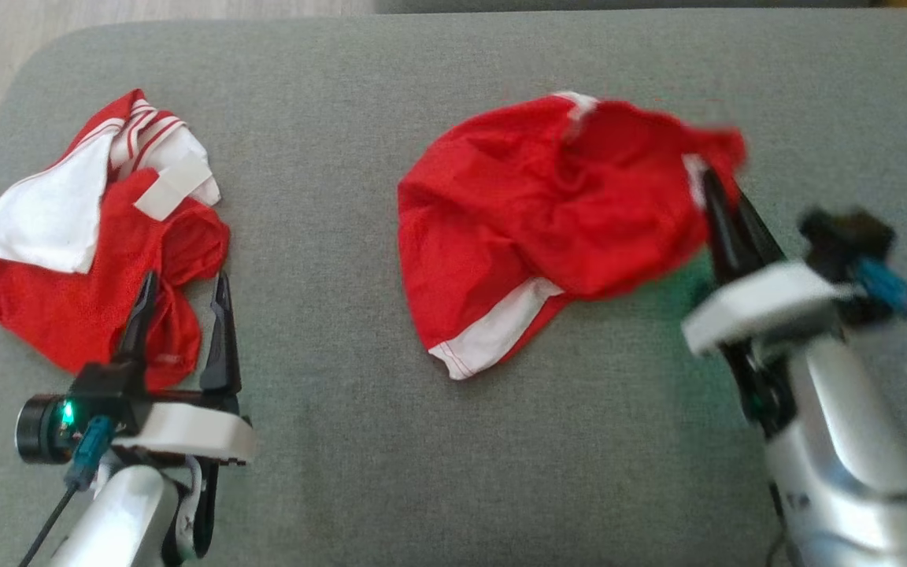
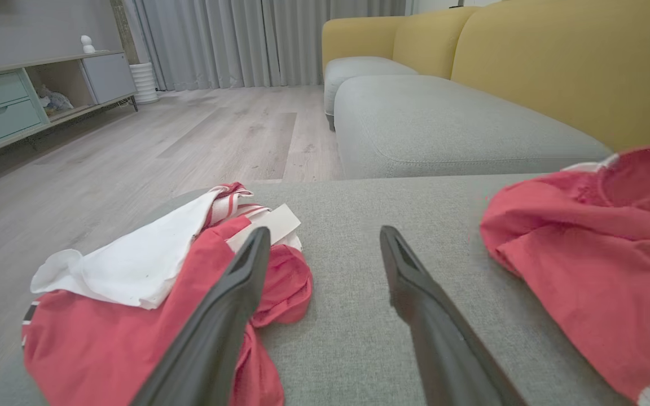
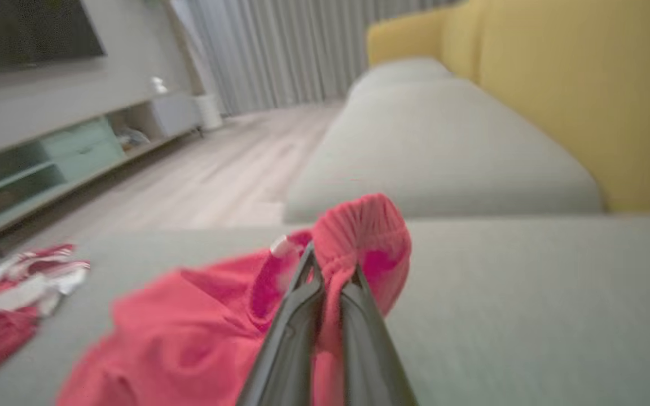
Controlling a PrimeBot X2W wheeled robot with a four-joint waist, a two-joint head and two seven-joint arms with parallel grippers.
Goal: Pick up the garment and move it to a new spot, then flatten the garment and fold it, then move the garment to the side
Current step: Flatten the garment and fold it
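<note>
The garment (image 1: 548,213) is a crumpled red piece with white trim, lying on the grey cushion (image 1: 327,236) right of centre. My right gripper (image 1: 717,185) is shut on the garment's right edge, which it holds bunched and lifted a little. The right wrist view shows the red cloth (image 3: 189,327) pinched between that gripper's closed fingers (image 3: 330,265). My left gripper (image 1: 184,283) stands open at the lower left, its fingers over the near edge of a second red and white garment (image 1: 83,236). In the left wrist view the left gripper (image 2: 325,234) has bare cushion between its tips, and the garment (image 2: 584,254) lies to its right.
The second red and white garment (image 2: 122,270) is heaped near the cushion's left edge, beyond which is wooden floor (image 2: 189,135). A yellow sofa with grey seats (image 2: 556,56) stands past the far edge. A low cabinet (image 2: 9,101) runs along the wall.
</note>
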